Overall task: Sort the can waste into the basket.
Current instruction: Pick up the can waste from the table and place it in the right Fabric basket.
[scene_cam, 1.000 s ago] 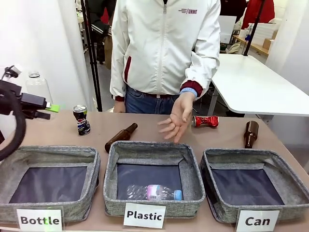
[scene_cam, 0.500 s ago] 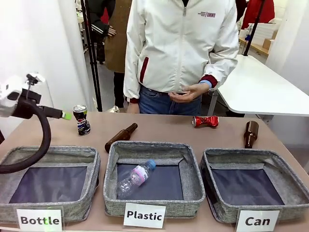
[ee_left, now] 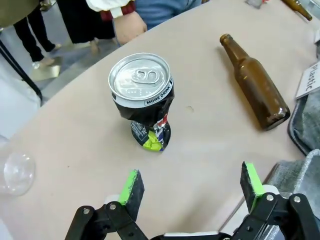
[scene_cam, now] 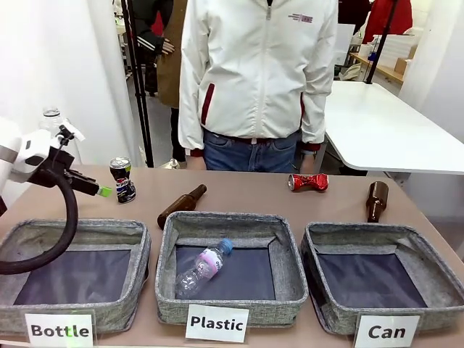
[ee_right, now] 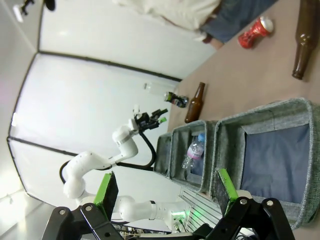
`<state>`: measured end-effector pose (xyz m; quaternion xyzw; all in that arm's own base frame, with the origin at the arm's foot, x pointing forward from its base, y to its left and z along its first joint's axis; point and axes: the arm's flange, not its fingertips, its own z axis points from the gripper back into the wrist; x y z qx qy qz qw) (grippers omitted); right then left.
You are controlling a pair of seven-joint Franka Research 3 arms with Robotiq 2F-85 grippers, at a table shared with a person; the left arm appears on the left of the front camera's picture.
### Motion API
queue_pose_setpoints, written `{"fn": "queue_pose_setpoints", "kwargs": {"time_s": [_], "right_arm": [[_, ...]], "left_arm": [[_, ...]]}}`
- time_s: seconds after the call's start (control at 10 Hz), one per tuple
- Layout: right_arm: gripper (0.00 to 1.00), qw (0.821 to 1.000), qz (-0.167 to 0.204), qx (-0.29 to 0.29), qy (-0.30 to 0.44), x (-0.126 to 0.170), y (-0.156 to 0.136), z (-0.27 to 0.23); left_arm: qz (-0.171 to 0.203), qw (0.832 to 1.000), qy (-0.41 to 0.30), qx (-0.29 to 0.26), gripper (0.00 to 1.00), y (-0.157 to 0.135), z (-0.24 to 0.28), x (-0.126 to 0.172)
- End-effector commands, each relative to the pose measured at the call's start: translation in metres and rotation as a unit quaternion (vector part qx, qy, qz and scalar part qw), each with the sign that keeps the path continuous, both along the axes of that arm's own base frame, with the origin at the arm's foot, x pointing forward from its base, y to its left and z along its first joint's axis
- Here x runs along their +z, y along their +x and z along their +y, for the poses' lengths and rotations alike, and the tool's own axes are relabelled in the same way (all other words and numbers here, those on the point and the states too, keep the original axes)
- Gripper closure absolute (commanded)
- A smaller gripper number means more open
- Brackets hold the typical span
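Front view, bottom edge: three grey fabric baskets stood in a row, the "Bottle" basket (scene_cam: 116, 315) at lower left, the "Plastic" basket (scene_cam: 167, 308) at lower centre and the "Can" basket (scene_cam: 337, 319) at lower right, the last marked by a white sign (scene_cam: 386, 332). A clear plastic bottle (scene_cam: 204, 265) lay in the "Plastic" basket; the dark lining of the "Can" basket held nothing.

Beyond the baskets, at middle left of the frame, the left gripper (scene_cam: 98, 188) hung just beside the crushed dark can (scene_cam: 123, 188), which stood upright on the table (scene_cam: 239, 190). In the left wrist view its green pads (ee_left: 131, 186) were spread wide, released, with the can ahead of them and not between them.

A brown glass bottle (scene_cam: 181, 206) lay just behind the "Plastic" basket. The crushed red can (scene_cam: 308, 182) lay on its side at upper right of centre, and a second brown bottle (scene_cam: 375, 201) lay behind the "Can" basket. A person in a white jacket (scene_cam: 257, 72) stood at the far edge.

Right wrist view: the right gripper (ee_right: 165, 186) was spread wide and grasped nothing.
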<state>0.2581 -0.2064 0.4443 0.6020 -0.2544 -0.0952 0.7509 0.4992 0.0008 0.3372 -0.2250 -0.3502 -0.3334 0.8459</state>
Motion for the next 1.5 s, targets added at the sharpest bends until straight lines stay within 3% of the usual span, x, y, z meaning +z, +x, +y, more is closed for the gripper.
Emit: {"fn": "queue_pose_setpoints", "kwargs": {"time_s": [0.0, 0.4, 1.0, 1.4], "right_arm": [[0.00, 1.000, -0.019, -0.003, 0.004, 0.002, 0.004, -0.002], [0.00, 1.000, -0.019, -0.003, 0.004, 0.002, 0.004, -0.002], [0.00, 1.000, -0.019, -0.003, 0.004, 0.002, 0.004, -0.002], [0.00, 1.000, -0.019, -0.003, 0.004, 0.002, 0.004, -0.002]], "left_arm": [[0.011, 1.000, -0.020, 0.009, 0.00, -0.003, 0.006, 0.002], [0.012, 1.000, 0.016, -0.020, 0.00, 0.026, -0.005, -0.017], [0.009, 0.999, 0.037, 0.030, 0.00, 0.073, -0.023, -0.045], [-0.017, 0.999, -0.003, 0.029, 0.00, 0.081, -0.029, -0.049]]}}
